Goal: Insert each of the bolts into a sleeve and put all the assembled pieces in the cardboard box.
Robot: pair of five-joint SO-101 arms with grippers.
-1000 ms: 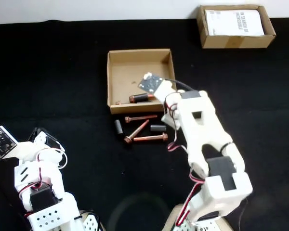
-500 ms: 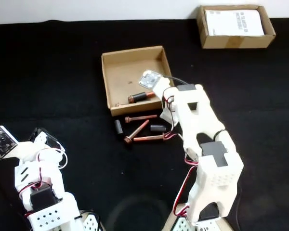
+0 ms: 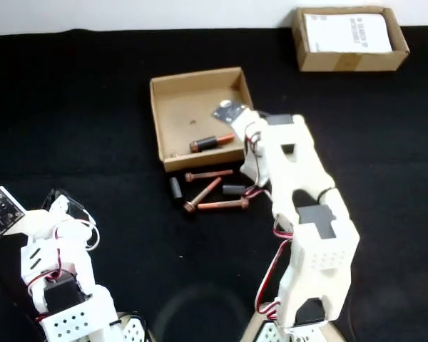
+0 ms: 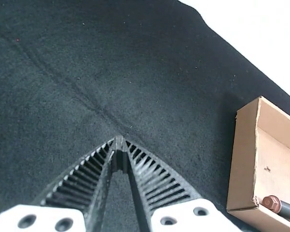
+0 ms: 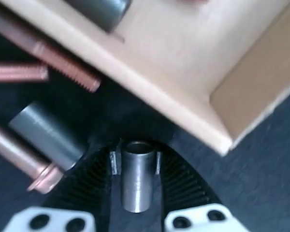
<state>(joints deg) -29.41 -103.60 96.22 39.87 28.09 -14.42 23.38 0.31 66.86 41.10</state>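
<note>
At the lower left of the high view, the left arm sits well apart from the parts. Its left gripper [image 4: 119, 149] is closed on nothing, the toothed fingers meeting over the bare black counter [image 3: 93, 107].

Right of that, near the middle of the frame, is the cardboard box [image 3: 157, 107]. It has one assembled piece [image 3: 210, 142] lying inside near its lower edge. Just below the box, three copper bolts [image 3: 203, 194] and two loose sleeves [image 3: 175, 187] lie scattered on the counter.

Right again, the right arm reaches to the lower right corner of the box. Its right gripper [image 5: 135, 154] is closed around a short grey metal sleeve [image 5: 137, 181], a plain tube with a dull shine. The tube's long axis runs along the fingers and its open end points away from the wrist, toward the box corner.

The bolts lie just to the left of this gripper in the high view. The lowest one [image 3: 221, 204] seems nearest, lying roughly level with its head toward the arm. I judge the right arm far better placed than the left for joining bolt and sleeve.
</note>
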